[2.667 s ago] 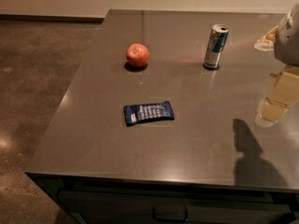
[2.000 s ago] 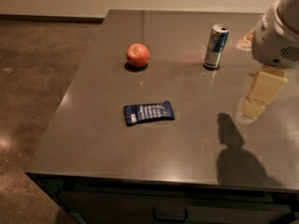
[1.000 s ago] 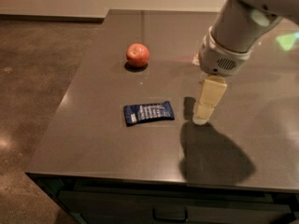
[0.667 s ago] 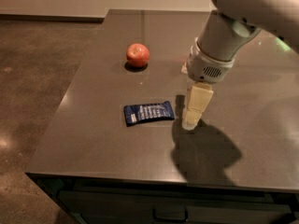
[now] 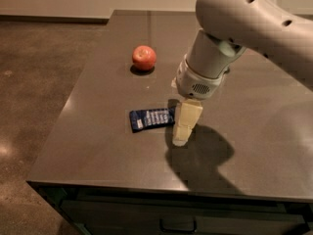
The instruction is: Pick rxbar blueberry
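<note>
- Cream-coloured two-finger gripper (image 5: pixel 181 134) hangs tip-down over the middle of the table, a little towards the near edge; from this angle it reads as one pale block, so I cannot tell whether it is spread or pressed together, and nothing is visibly pinched in it.
- Its tip sits just at the right end of the rxbar blueberry (image 5: pixel 151 119), a flat dark blue rectangular wrapper with white print; whether the two touch cannot be told.
- That bar lies flat on the tabletop, long side running left to right, with its right end covered by the gripper.
- Above the gripper, a round pale grey wrist housing (image 5: pixel 197 84) joins a thick pale grey arm (image 5: pixel 244 16) that reaches in from the upper right.
- A dark shadow (image 5: pixel 198 153) of the arm spreads on the surface to the near right of the gripper.
- A round red apple (image 5: pixel 144 58) stands farther back and to the left, well apart from the bar.
- Everything rests on a dark grey, smooth table (image 5: pixel 98 146), with a drawer handle (image 5: pixel 177 225) on its near face.
- Brown speckled floor (image 5: pixel 34 72) lies to the left.
</note>
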`<state>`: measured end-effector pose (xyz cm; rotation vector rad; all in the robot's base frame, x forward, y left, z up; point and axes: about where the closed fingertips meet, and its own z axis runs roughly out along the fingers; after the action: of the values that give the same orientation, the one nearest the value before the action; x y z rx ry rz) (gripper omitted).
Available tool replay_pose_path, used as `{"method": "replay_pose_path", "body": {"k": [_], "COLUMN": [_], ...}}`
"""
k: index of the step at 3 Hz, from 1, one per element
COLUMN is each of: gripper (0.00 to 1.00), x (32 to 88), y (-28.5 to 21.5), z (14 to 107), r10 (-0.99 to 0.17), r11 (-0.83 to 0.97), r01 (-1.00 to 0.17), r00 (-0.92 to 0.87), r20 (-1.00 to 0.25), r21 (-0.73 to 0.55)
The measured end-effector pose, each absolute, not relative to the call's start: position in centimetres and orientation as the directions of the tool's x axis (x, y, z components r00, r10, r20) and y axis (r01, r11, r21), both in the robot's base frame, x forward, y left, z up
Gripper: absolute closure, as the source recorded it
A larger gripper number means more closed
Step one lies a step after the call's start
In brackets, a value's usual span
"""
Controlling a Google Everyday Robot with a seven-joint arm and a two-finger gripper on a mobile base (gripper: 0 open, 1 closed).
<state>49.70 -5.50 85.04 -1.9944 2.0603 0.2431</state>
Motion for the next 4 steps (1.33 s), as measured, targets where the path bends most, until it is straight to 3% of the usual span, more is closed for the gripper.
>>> {"method": "replay_pose_path", "body": {"k": [3, 4], "gripper": [0.03, 0.18], "x": [49.9, 49.9], "y": [-1.6, -1.4], "z": [83.5, 83.3], "r10": [-0.95, -0.952], "r11": [-0.026, -0.041], "r01": [-0.998, -0.998], "r00": [0.041, 0.053], "r20": [-0.309, -0.301], "r21": [-0.053, -0.046]}}
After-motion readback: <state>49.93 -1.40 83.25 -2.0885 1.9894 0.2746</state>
